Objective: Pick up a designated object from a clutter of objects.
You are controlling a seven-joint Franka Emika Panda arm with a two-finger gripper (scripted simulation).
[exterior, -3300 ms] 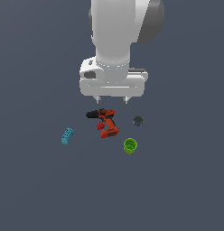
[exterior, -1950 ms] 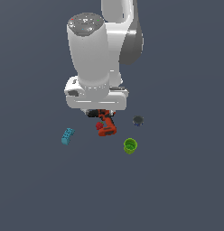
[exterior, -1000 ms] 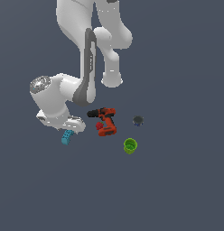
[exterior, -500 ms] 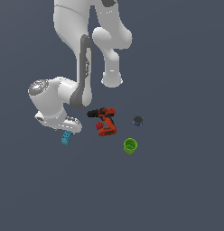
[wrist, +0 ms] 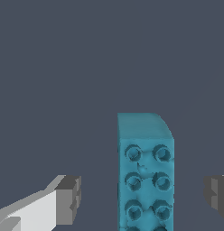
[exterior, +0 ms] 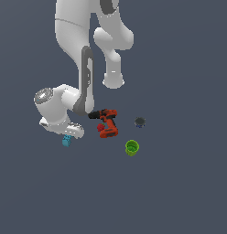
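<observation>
The designated object, a teal-blue studded brick [wrist: 144,176], fills the wrist view between my two fingers; in the exterior view only a corner of the brick [exterior: 66,141] peeks out under my hand. My gripper [wrist: 142,196] [exterior: 67,136] hangs low over the brick and is open, with a gap on each side between the dark pads [wrist: 69,198] and the brick. The rest of the clutter of objects lies toward the exterior view's right: a red-and-black drill [exterior: 106,124], a lime-green cup [exterior: 132,147] and a small dark round object [exterior: 140,121].
My white arm [exterior: 83,68] arches over the scene from the back. The drill lies closest to my hand, a short way toward the exterior view's right. Everything rests on a plain dark grey floor [exterior: 179,192].
My hand swung from above the drill over to the exterior view's left and came down onto the brick. Over the last half second it sank a little lower; the objects have not moved.
</observation>
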